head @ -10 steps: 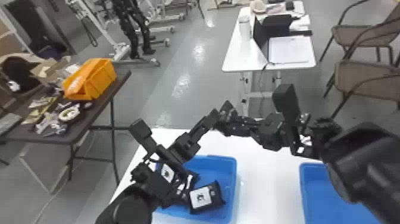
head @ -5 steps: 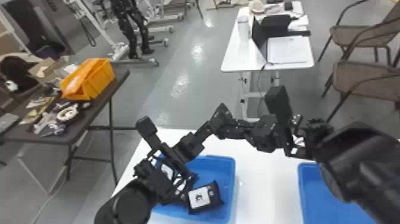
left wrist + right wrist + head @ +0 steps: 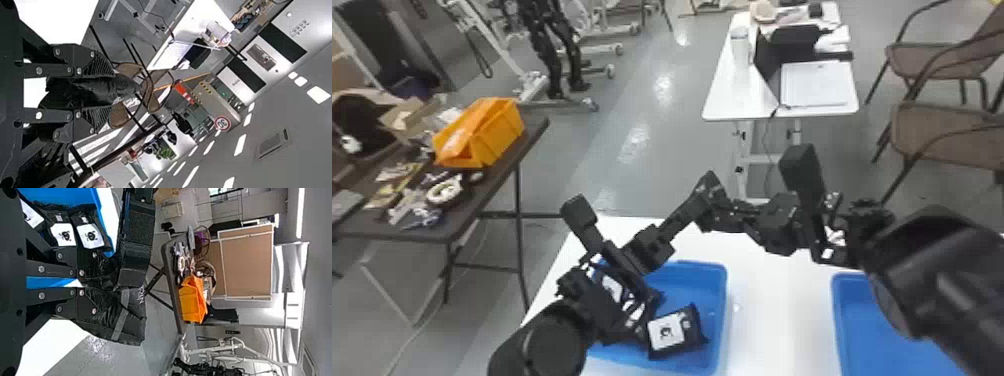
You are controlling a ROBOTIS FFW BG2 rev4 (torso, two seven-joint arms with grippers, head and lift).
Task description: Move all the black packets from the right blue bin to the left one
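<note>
At the head view's far left, a dark table (image 3: 532,130) holds an orange bin (image 3: 482,132) and small clutter. At bottom left, the left arm (image 3: 602,300) reaches over the left blue bin (image 3: 716,300) and hides part of it. Labelled packets (image 3: 674,332) lie inside, touching one another; they sit as they did a second ago. The right wrist view shows three white labels on them, each with a dark figure; two have a small pale patch beside it.

Near the middle of the head view, the left pincer (image 3: 699,200) meets the right pincer (image 3: 732,212). A second ago the two arms were slightly farther apart; over the last half second they have hardly changed. The right pincer is pressed onto a black packet (image 3: 117,323), which spreads out past its fingers with a grey strip across it and pale lettering near one edge. In the left wrist view, the left pincer pinches the same dark packet.

Right of that, the white counter (image 3: 767,300) shows between the bins. The right arm (image 3: 932,270) comes in from the right edge, covering part of the right blue bin (image 3: 849,310) at lower right. Brown chairs (image 3: 937,130) stand at upper right.
</note>
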